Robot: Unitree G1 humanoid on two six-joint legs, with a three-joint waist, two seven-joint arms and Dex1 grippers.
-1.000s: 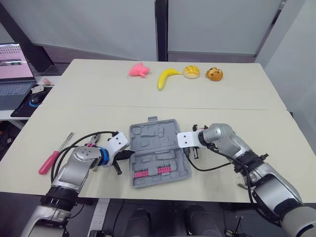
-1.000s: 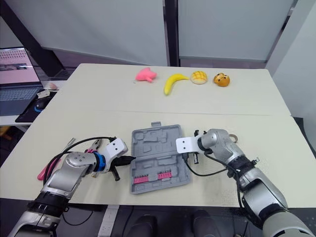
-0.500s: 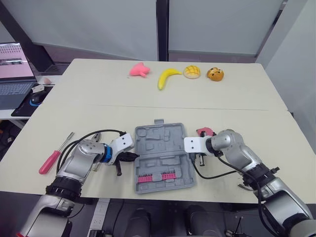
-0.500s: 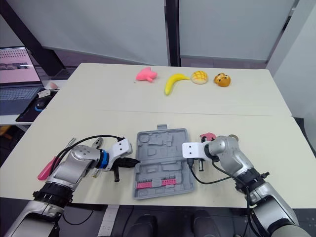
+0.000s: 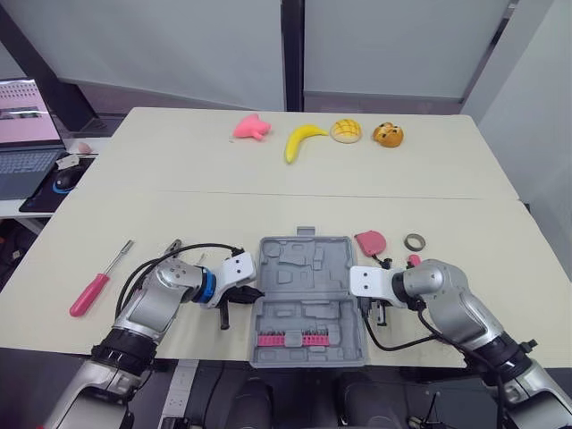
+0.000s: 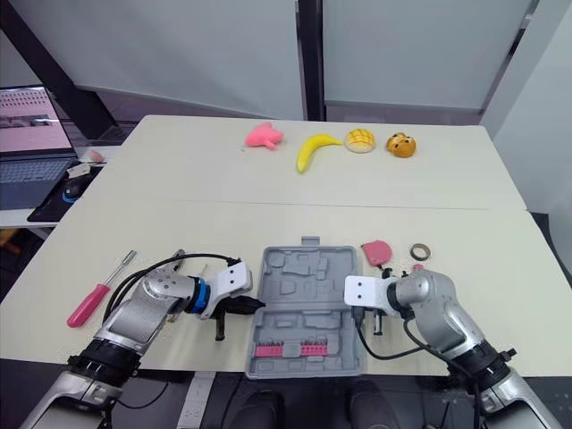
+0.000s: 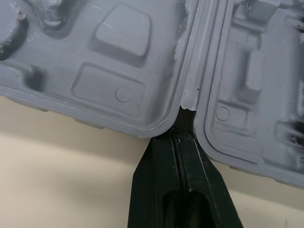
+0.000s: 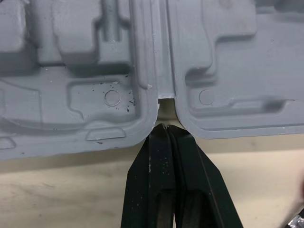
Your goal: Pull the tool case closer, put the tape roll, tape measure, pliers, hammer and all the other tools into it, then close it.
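The tool case [image 5: 308, 290] lies flat and open on the bench [image 5: 268, 192], a grey moulded plastic shell whose two halves are full of shaped recesses. The half nearer the robot holds a row of pink bits [image 5: 290, 339]; the other recesses look empty. The case sits between the two hands. The left hand [image 7: 183, 135] has its black fingers [image 7: 156, 180] pressed together, with the tips in the hinge notch on the case's left edge. The right hand [image 8: 164, 127] is likewise pressed together at the opposite hinge notch. A pink tape measure [image 5: 367, 241] lies just beyond the right hand, and a small tape roll [image 5: 414, 241] lies further right. A pink-handled screwdriver [image 5: 89, 293] lies well to the left of the left hand.
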